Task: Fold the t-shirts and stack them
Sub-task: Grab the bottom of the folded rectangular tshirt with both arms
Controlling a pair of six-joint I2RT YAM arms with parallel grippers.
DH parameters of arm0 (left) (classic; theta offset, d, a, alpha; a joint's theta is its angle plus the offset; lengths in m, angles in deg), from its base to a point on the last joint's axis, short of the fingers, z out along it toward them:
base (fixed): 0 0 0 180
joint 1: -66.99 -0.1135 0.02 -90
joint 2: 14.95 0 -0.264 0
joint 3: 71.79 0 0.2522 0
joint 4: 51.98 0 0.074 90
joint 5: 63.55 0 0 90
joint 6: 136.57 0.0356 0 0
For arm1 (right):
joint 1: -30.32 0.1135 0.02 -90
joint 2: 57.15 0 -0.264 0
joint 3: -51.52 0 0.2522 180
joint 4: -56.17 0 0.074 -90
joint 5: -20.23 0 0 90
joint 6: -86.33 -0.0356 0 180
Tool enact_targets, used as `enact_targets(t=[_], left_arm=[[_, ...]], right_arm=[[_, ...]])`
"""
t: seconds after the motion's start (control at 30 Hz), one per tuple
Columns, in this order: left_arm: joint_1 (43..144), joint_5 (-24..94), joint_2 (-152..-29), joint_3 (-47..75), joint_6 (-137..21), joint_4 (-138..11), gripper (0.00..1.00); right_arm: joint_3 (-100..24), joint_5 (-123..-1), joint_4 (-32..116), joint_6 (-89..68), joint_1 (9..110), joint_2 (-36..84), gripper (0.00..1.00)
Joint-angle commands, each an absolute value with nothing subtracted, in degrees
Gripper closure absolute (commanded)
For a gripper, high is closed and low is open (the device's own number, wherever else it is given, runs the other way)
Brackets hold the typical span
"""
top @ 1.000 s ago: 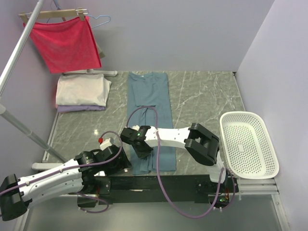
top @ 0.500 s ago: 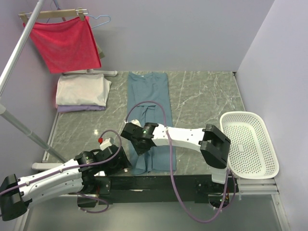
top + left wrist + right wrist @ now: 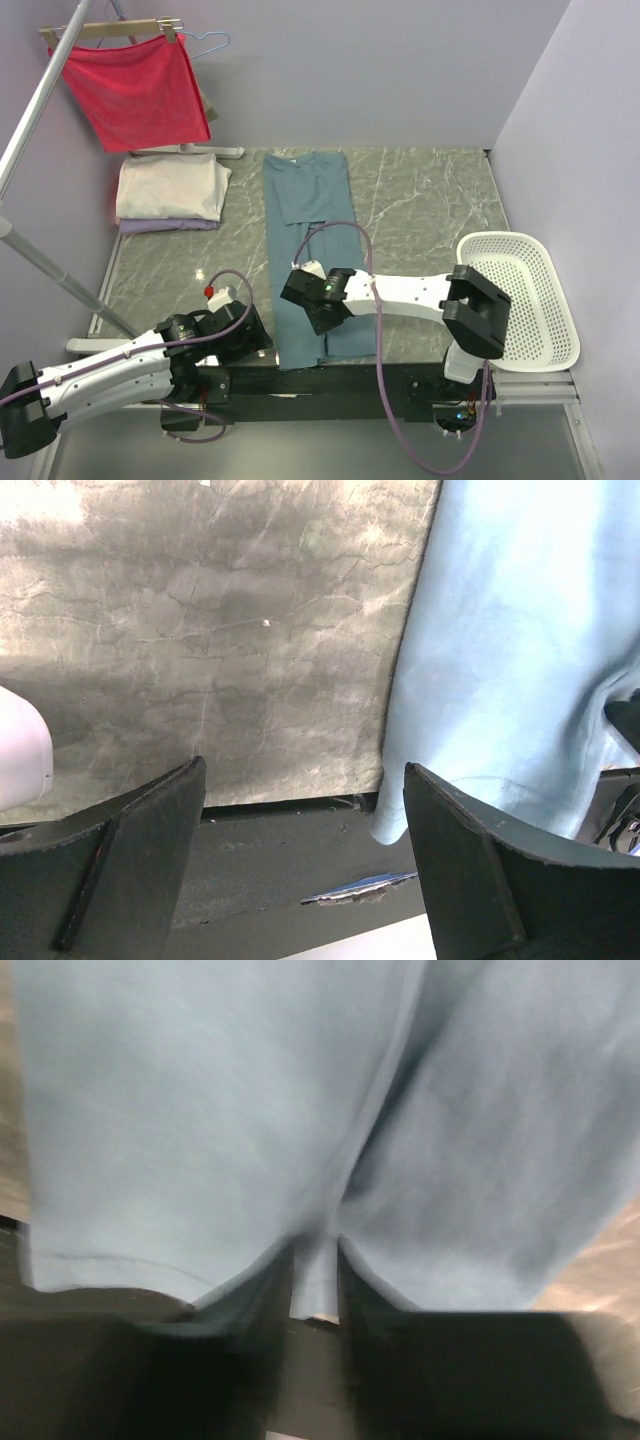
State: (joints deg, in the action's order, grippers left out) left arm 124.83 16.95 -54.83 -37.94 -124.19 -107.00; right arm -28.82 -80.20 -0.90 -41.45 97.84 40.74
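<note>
Top external shows you the teal t-shirt [image 3: 308, 215] lying as one long narrow strip down the middle of the surface [image 3: 420, 210]. Its long axis runs from the near edge to the far edge. The collar end points at the far edge, and the hem end reaches the near edge.

Your right tool [image 3: 318, 312] sits low over the near half of that strip, toward its right side. On the right wrist camera the right tool [image 3: 315, 1260] is almost closed. A thin ridge of the teal cloth is pinched between its fingers [image 3: 268, 1295], and the fabric puckers toward them.

Your left tool [image 3: 245, 330] is at the near edge, just left of the strip. On the left wrist camera the left tool [image 3: 300, 860] stands wide open and holds nothing. The shirt's near left corner [image 3: 395, 825] droops over the near edge between its fingers.

At the far left corner a folded cream-white tee [image 3: 170, 188] lies on a folded lavender tee [image 3: 165, 226]. A red cloth [image 3: 135, 90] hangs on a hanger [image 3: 110, 32] behind them. A white basket [image 3: 515, 300] sits at the right edge.
</note>
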Motion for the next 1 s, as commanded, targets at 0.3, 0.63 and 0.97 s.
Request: enact_targets(t=[0.3, 0.63, 0.97], left_arm=[[125.1, 15.4, -56.8, -35.5, -120.6, -105.0, 0.16], [125.1, 20.8, -70.5, -30.6, -109.7, -88.8, 0.13], [125.1, 22.0, -85.9, -27.1, -108.4, -88.9, 0.24]], right_arm=[[-20.5, -89.3, -3.4, -44.8, 91.8, 29.3, 0.16], [-9.4, -80.8, 6.0, -39.2, 79.9, 21.3, 0.18], [-8.9, -77.8, 7.2, -38.2, 79.0, 24.8, 0.2]])
